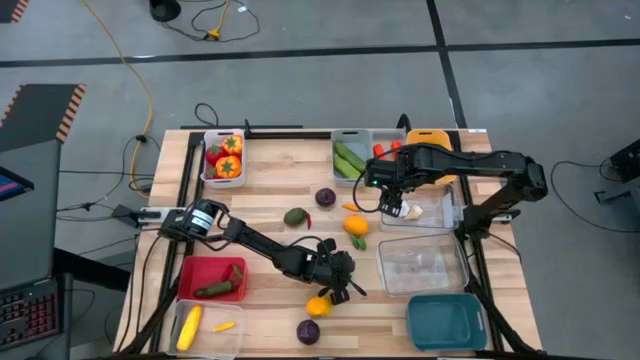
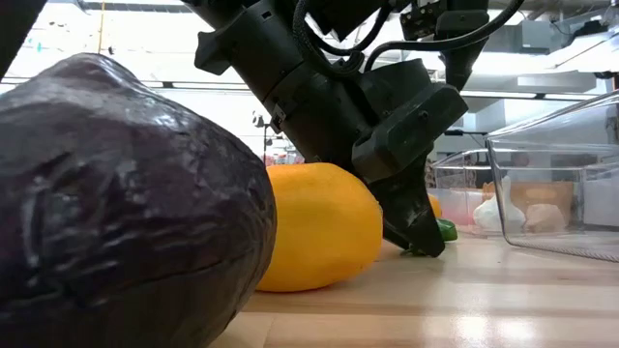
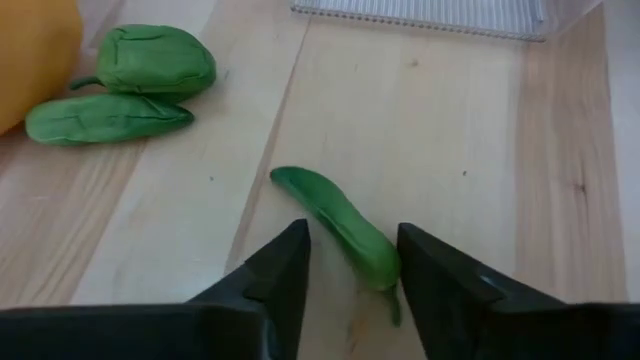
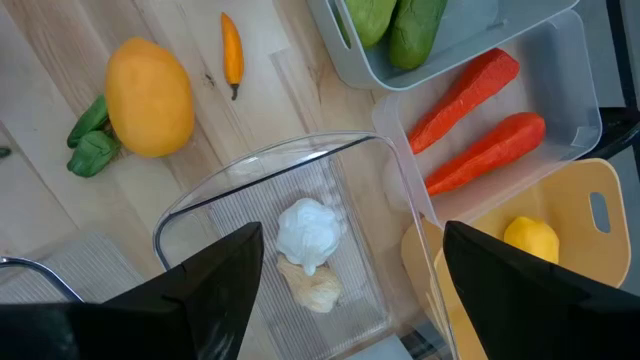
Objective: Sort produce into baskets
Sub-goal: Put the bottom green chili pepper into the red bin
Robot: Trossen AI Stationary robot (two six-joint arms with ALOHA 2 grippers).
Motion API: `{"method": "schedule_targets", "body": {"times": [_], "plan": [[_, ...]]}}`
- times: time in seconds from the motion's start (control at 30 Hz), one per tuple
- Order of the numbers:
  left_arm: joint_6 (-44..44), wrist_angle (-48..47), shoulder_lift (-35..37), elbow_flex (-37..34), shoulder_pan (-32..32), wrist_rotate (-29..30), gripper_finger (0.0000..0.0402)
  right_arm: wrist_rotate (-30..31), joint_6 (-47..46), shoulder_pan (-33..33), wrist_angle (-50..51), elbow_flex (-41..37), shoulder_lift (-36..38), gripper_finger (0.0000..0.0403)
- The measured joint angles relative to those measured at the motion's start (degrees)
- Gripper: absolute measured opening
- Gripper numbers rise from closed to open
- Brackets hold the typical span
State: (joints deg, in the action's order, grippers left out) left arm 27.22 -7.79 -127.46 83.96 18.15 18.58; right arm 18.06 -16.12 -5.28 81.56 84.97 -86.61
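My left gripper (image 1: 347,288) is low over the table's near middle, partly open and closing. Its fingers stand on either side of a small green chilli (image 3: 338,225) that lies flat on the wood. In the low view one fingertip (image 2: 424,237) reaches down to the table beside an orange-yellow fruit (image 2: 314,227). My right gripper (image 4: 350,290) is open and empty above a clear bin (image 1: 440,212) that holds white garlic (image 4: 308,230) and a ginger piece (image 4: 312,288). My left gripper comes slanting down, its fingers lying along the green chilli. The chilli's stalk end (image 3: 382,268) lies close against one finger (image 3: 425,275). I cannot tell whether they touch.
Bins ring the table: tomatoes (image 1: 223,157), cucumbers (image 1: 350,158), carrots (image 4: 470,120), a lemon in the orange-yellow bin (image 4: 530,240), a red bin (image 1: 200,272), a corn bin (image 1: 190,327), a clear bin (image 1: 422,265), a teal bin (image 1: 445,320). Loose produce lies mid-table; a purple round (image 2: 126,203) sits nearest.
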Motion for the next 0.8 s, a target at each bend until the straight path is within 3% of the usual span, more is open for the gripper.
{"method": "schedule_targets", "body": {"times": [0.4,0.63,0.8], "plan": [[0.0,-0.5,0.0,-0.1,0.1,0.3,0.0043,0.0,0.0,0.0,0.0,0.0,0.0,0.0335],[-2.8,-2.0,1.6,-0.2,-0.5,-5.6,0.0035,0.0,0.0,0.0,0.0,0.0,0.0,0.0335],[-4.9,-10.8,6.3,-0.3,-1.1,-11.8,0.0038,0.0,0.0,0.0,0.0,0.0,0.0,0.0335]]}}
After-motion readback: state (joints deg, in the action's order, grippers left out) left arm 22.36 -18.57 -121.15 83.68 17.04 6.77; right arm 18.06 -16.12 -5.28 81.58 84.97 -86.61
